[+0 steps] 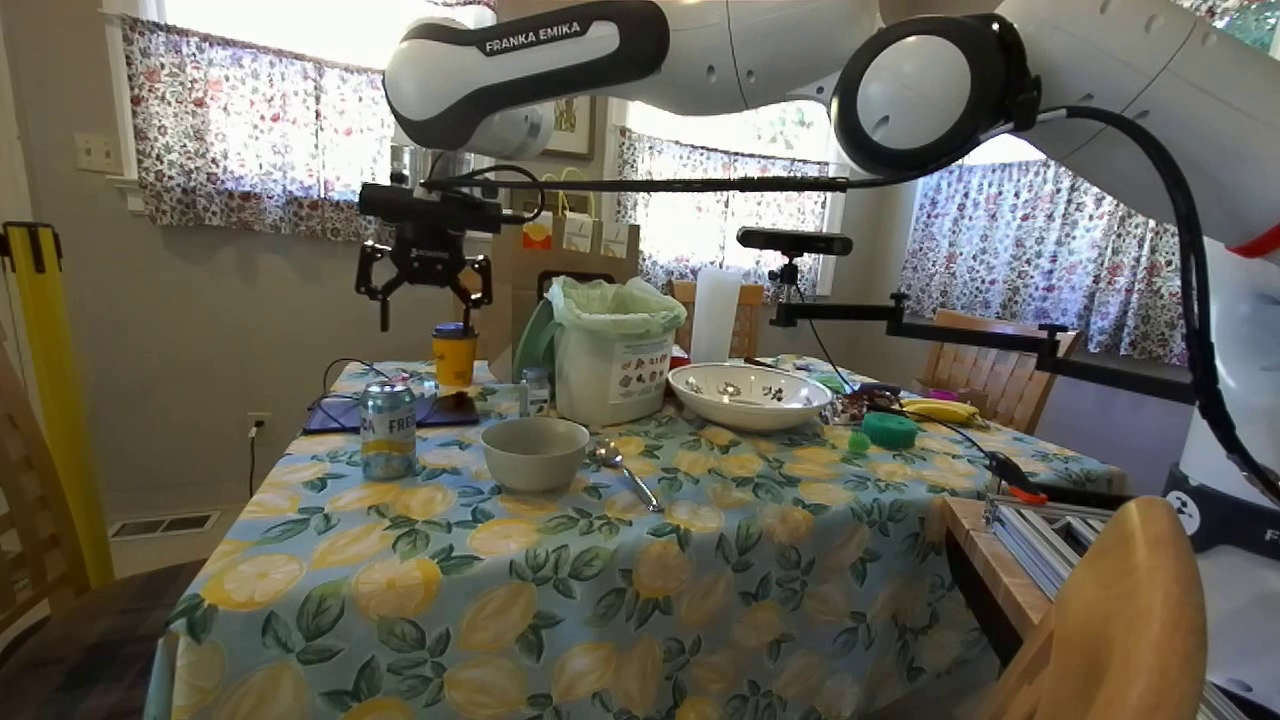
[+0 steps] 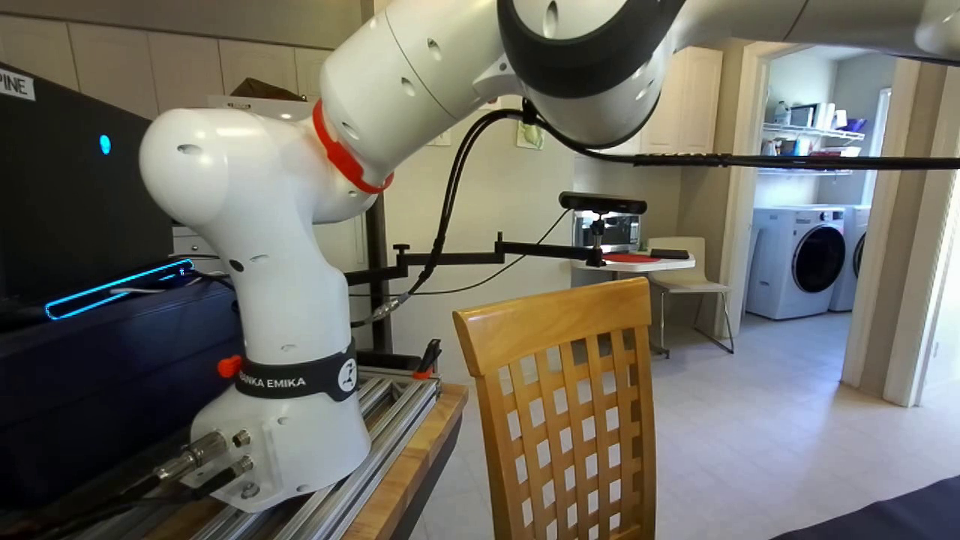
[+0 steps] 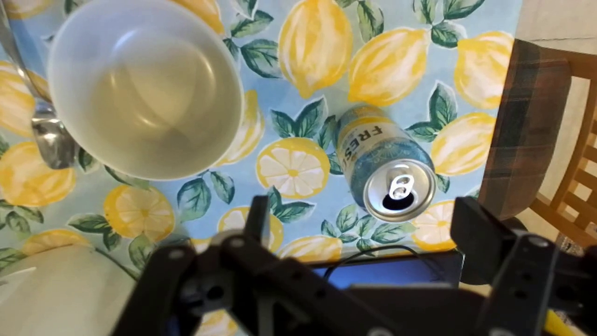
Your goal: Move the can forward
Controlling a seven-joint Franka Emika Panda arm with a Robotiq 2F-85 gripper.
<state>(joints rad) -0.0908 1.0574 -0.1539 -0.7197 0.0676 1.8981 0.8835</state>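
The can [image 1: 388, 430] is a silver-topped drink can with a blue and white label. It stands upright on the lemon-print tablecloth, left of the grey bowl in an exterior view. In the wrist view the can [image 3: 382, 163] shows its opened top and pull tab. My gripper [image 1: 427, 317] is open and empty, well above the table and higher than the can. In the wrist view the gripper [image 3: 361, 217] has its fingers wide apart; the can's top appears between and just beyond the tips, not touched. Neither can nor gripper shows in the remaining exterior view.
The grey bowl [image 1: 535, 454] stands beside the can, with a spoon [image 1: 628, 474] to its right. Behind are a dark flat laptop-like device [image 1: 450, 410], a yellow cup [image 1: 455, 356], a lined white bin [image 1: 612, 370] and a wide white bowl [image 1: 750, 395]. The tablecloth's edge [image 3: 506, 93] is near the can.
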